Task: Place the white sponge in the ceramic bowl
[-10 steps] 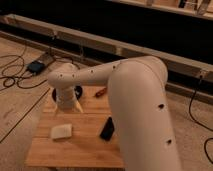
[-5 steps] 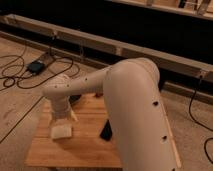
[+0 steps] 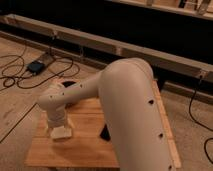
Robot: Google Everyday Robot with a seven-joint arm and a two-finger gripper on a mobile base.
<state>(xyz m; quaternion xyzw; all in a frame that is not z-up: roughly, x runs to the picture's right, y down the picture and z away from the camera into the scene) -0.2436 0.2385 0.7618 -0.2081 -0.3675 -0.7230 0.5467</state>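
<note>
Over the last second I've watched the arm swing away from the back of the desk (image 3: 85,152) and drop toward its front left part. The end effector (image 3: 60,130) now sits low over the spot where the white sponge (image 3: 68,133) lies. A second ago the sponge lay in plain sight with nothing above it. Half a second ago the wrist was hovering over it. Now most of it still shows, just below the wrist.

The end effector is released, its fingers spread wide, and I judge nothing is gripped yet. I can't make out whether the fingers yet straddle the sponge or rest on top of it, or do neither.

The sponge hasn't shifted on the desk between those moments, so the approach hasn't knocked it.

The ceramic bowl (image 3: 66,83) is at the back left of the desk, well apart from the sponge. It is partly hidden behind the forearm, with only a dark arc showing. A black phone (image 3: 105,134) lies to the right of the sponge, near the big elbow.

For the task, I read this as reach still under way and grasp pending. Clench, lift, then carry back to the bowl are all yet to do.
</note>
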